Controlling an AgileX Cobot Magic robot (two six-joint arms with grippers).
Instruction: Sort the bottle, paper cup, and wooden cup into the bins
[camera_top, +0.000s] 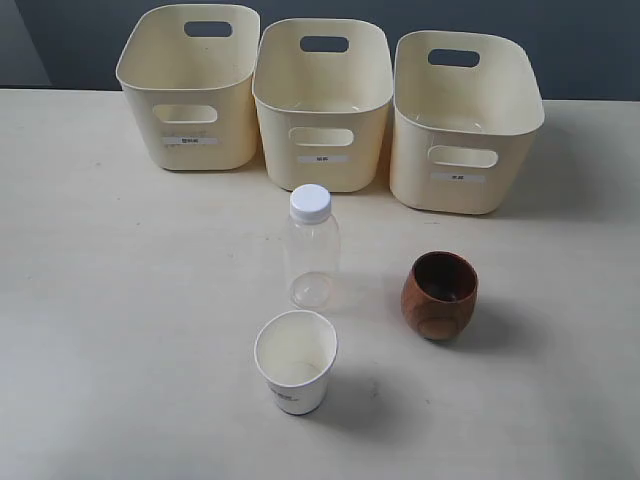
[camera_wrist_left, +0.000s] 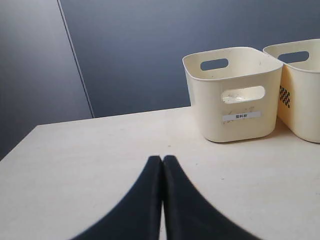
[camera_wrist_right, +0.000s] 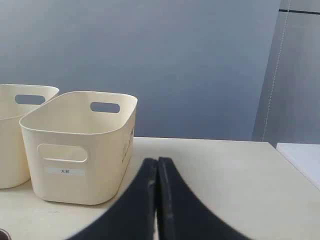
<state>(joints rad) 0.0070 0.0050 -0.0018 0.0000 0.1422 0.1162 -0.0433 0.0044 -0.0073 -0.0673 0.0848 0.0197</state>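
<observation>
- White paper cup (camera_top: 295, 361) with rolled rim and dark print near its base: upright on the pale table (camera_top: 120, 330), nearest the exterior camera, mouth open and empty
- Small clear plastic bottle (camera_top: 311, 250) with white screw cap: upright just behind the paper cup, near but apart from it
- Round-bellied reddish-brown wooden cup (camera_top: 440, 294): upright, to the right of the bottle, well clear of both
- Three cream plastic bins (camera_top: 322, 105) with cut-out handles and small white front labels: in a row at the far side of the table; label text too small to read
- Left tool (camera_wrist_left: 162, 162): fingers pressed together, holding nothing, high over bare table facing the leftmost bin
- Right tool (camera_wrist_right: 157, 165): likewise closed and empty, facing the rightmost bin
- Step in hand, as judged: nothing sorted yet; first pick to come
- Handling note: spread the fingers before approach; the paper cup is light and crushable, so grip gently; the bottle stands close behind it, so avoid knocking it over
</observation>
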